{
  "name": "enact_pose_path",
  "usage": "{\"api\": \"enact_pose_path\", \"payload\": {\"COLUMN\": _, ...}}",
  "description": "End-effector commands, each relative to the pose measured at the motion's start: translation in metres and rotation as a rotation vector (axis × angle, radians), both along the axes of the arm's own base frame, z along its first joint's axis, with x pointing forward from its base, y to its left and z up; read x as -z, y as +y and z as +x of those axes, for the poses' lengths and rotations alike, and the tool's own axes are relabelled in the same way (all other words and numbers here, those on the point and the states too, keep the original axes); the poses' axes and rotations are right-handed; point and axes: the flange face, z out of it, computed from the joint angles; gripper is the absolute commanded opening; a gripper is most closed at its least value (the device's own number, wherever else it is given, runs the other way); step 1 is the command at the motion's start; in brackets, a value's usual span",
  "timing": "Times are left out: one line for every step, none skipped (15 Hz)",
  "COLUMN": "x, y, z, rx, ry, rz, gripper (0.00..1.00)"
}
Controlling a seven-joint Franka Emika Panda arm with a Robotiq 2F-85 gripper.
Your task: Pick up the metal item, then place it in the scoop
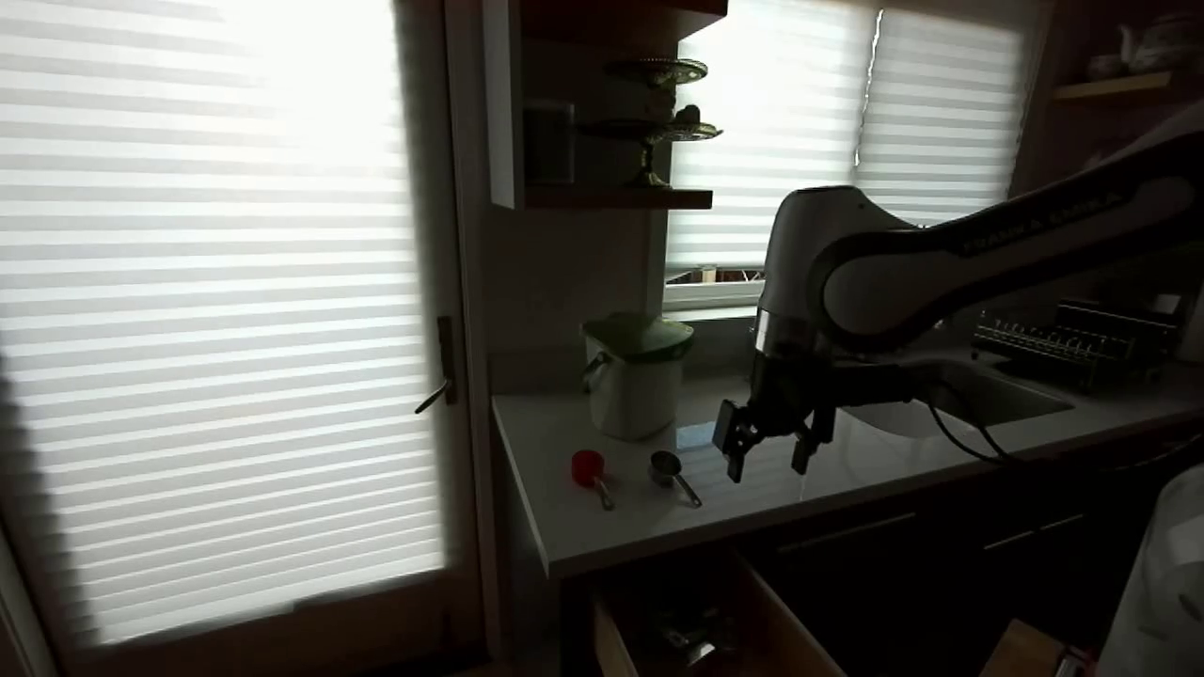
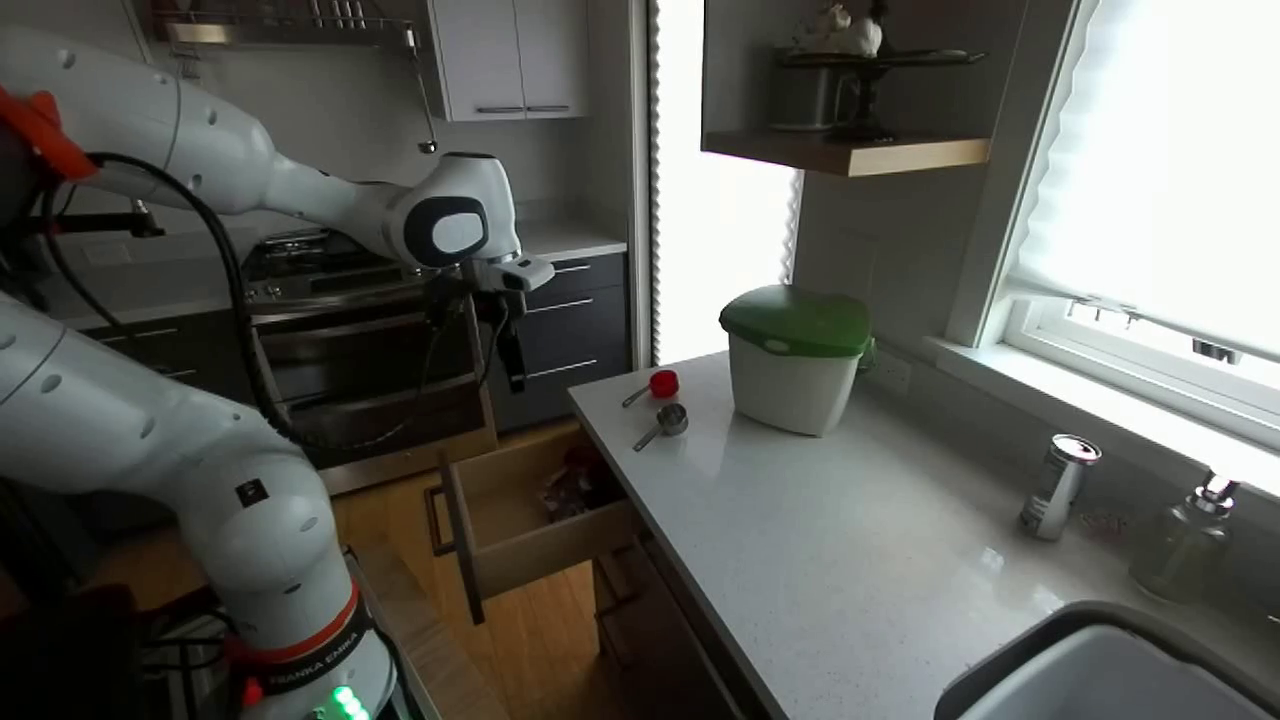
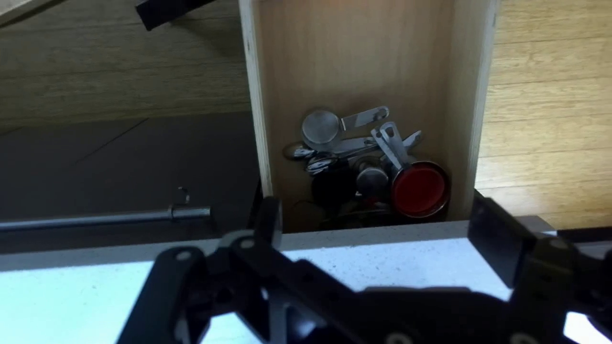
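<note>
The metal item, a small dark metal cup with a slim handle, lies on the counter in both exterior views. The scoop, a small red cup with a metal handle, lies beside it, apart from it; it also shows in an exterior view. Neither counter piece shows in the wrist view. My gripper is open and empty, raised near the counter's front edge. In the wrist view its fingers are wide apart, with the counter edge and open drawer below and beyond. Its fingers are partly hidden in an exterior view.
The open drawer holds several metal measuring cups and spoons and a red cup. A pale bin with a green lid stands on the counter behind the cups. A can, a soap bottle and a sink are farther along.
</note>
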Motion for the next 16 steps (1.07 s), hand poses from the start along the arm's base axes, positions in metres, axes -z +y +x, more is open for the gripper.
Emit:
{"api": "enact_pose_path", "payload": {"x": 0.006, "y": 0.031, "z": 0.013, "rx": 0.18, "ry": 0.044, "rz": 0.079, "gripper": 1.0}}
{"api": "enact_pose_path", "payload": {"x": 0.008, "y": 0.037, "z": 0.016, "rx": 0.23, "ry": 0.066, "rz": 0.081, "gripper": 1.0}}
{"api": "enact_pose_path", "payload": {"x": 0.012, "y": 0.041, "z": 0.019, "rx": 0.283, "ry": 0.074, "rz": 0.087, "gripper": 1.0}}
{"api": "enact_pose_path", "payload": {"x": 0.019, "y": 0.044, "z": 0.021, "rx": 0.338, "ry": 0.078, "rz": 0.082, "gripper": 1.0}}
{"api": "enact_pose_path", "payload": {"x": 0.025, "y": 0.046, "z": 0.023, "rx": 0.393, "ry": 0.079, "rz": 0.083, "gripper": 1.0}}
{"api": "enact_pose_path", "payload": {"x": 0.032, "y": 0.046, "z": 0.023, "rx": 0.446, "ry": 0.078, "rz": 0.093, "gripper": 1.0}}
{"api": "enact_pose_path", "payload": {"x": 0.043, "y": 0.042, "z": 0.026, "rx": 0.501, "ry": 0.071, "rz": 0.097, "gripper": 1.0}}
{"api": "enact_pose_path", "payload": {"x": 0.054, "y": 0.038, "z": 0.03, "rx": 0.554, "ry": 0.067, "rz": 0.101, "gripper": 1.0}}
{"api": "enact_pose_path", "payload": {"x": 0.069, "y": 0.029, "z": 0.037, "rx": 0.608, "ry": 0.064, "rz": 0.102, "gripper": 1.0}}
{"api": "enact_pose_path", "payload": {"x": 0.083, "y": 0.023, "z": 0.043, "rx": 0.662, "ry": 0.067, "rz": 0.106, "gripper": 1.0}}
{"api": "enact_pose_path", "payload": {"x": 0.097, "y": 0.016, "z": 0.048, "rx": 0.716, "ry": 0.073, "rz": 0.113, "gripper": 1.0}}
{"api": "enact_pose_path", "payload": {"x": 0.109, "y": 0.01, "z": 0.052, "rx": 0.77, "ry": 0.075, "rz": 0.119, "gripper": 1.0}}
{"api": "enact_pose_path", "payload": {"x": 0.121, "y": 0.004, "z": 0.056, "rx": 0.825, "ry": 0.082, "rz": 0.127, "gripper": 1.0}}
{"api": "enact_pose_path", "payload": {"x": 0.134, "y": -0.002, "z": 0.06, "rx": 0.88, "ry": 0.086, "rz": 0.134, "gripper": 1.0}}
{"api": "enact_pose_path", "payload": {"x": 0.147, "y": -0.007, "z": 0.065, "rx": 0.939, "ry": 0.094, "rz": 0.143, "gripper": 1.0}}
{"api": "enact_pose_path", "payload": {"x": 0.157, "y": -0.008, "z": 0.068, "rx": 0.992, "ry": 0.103, "rz": 0.149, "gripper": 1.0}}
